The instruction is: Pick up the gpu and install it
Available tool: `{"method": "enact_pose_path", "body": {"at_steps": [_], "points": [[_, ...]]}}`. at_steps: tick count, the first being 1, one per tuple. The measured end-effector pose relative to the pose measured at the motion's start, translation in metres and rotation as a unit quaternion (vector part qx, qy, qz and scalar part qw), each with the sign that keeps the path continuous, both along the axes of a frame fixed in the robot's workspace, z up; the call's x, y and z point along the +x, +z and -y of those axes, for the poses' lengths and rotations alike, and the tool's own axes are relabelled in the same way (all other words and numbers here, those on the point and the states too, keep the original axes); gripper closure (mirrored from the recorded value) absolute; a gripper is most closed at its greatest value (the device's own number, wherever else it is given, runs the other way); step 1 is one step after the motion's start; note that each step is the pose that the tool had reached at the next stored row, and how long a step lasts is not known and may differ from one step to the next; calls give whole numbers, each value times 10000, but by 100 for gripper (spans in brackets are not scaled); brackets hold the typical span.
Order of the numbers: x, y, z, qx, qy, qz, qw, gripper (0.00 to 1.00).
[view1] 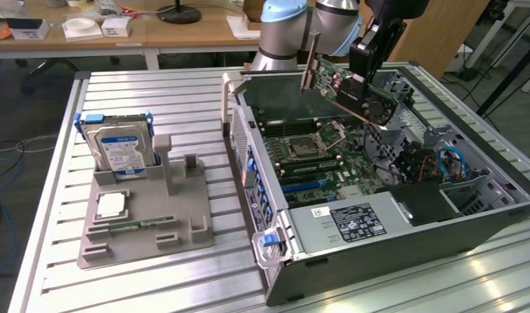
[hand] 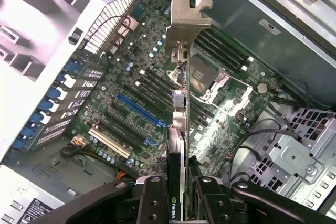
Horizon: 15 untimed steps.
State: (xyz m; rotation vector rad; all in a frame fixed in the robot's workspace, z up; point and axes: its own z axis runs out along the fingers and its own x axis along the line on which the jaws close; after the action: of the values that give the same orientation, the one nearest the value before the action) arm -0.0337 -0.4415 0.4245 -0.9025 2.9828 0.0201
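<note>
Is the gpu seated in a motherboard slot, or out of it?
Out: the hand holds the gpu in the air above the motherboard.

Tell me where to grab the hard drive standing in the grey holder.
Probably pinch the hard drive near its top edge, straight down from above, jaws across its two flat faces. It stands upright in the grey holder, which covers its lower end, and blue rails line its narrow sides.
</note>
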Motion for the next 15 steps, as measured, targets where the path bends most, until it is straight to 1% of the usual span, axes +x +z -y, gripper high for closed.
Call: {"method": "enact_pose_path", "body": {"at_steps": [15], "points": [[0,0,0,0,151,0,9999,74]]}}
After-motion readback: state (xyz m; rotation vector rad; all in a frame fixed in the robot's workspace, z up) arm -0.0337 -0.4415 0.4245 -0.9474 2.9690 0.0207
